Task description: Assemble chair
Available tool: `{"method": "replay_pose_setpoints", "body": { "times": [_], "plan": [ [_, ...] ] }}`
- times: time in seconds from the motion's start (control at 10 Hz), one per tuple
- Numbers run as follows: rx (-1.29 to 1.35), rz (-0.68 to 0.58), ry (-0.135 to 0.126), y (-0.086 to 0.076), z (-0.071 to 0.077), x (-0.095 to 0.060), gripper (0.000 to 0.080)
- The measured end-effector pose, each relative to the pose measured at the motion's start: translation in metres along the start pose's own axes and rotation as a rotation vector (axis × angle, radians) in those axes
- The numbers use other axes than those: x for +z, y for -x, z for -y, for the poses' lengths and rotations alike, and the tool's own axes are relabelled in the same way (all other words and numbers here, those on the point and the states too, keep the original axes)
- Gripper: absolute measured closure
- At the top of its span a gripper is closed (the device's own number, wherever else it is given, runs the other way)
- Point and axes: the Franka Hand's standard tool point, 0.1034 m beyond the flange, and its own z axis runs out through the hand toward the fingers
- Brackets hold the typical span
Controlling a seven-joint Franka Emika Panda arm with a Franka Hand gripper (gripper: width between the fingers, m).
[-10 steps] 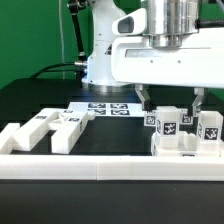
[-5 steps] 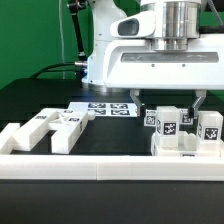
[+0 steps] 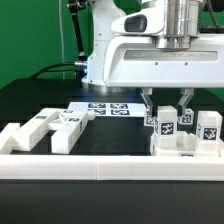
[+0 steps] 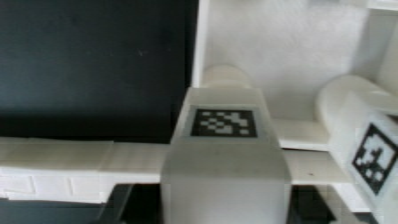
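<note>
Fingers part-spread, the end effector (image 3: 166, 103) straddles the upright tagged chair post (image 3: 167, 121) standing directly below it on the counter (image 3: 40, 95), apparently lined up to grasp it; contact I cannot tell.

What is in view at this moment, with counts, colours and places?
loose chair parts: at least three, white, on the table toward the exterior view's left
joined chair parts: one group, white, toward the exterior view's right; a low base carrying upright tagged blocks
tagged post: one, white, upright on that group, below the gripper
marker board: one, white with black tags, flat behind the parts
border rail: one, plain white, along the near edge
table: one, black
backdrop: green, behind
robot arm: one, white, above the table
gripper: one, fingers apart on either side of the tagged post
</note>
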Motion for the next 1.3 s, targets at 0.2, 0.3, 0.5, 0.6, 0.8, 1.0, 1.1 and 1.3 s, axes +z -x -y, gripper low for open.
{"method": "replay_pose_setpoints", "body": {
  "times": [0.2, 0.3, 0.5, 0.6, 0.8, 1.0, 1.1, 1.3],
  "plan": [
    [0.026, 0.0, 0.0, 0.0, 0.0, 0.0, 0.0507],
    [0.057, 0.0, -0.001, 0.0, 0.0, 0.0, 0.0507],
    [0.221, 0.0, -0.002, 0.0, 0.0, 0.0, 0.0507],
    [0.307, 0.0, -0.007, 0.0, 0.001, 0.0, 0.0507],
    [0.561, 0.001, -0.017, 0.001, 0.0, 0.0, 0.0507],
    [0.858, 0.009, -0.025, 0.002, 0.006, 0.001, 0.0507],
    [0.944, 0.012, -0.025, 0.002, 0.007, 0.001, 0.0507],
    [1.175, 0.013, -0.021, 0.002, 0.011, 0.001, 0.0507]
  ]
}}
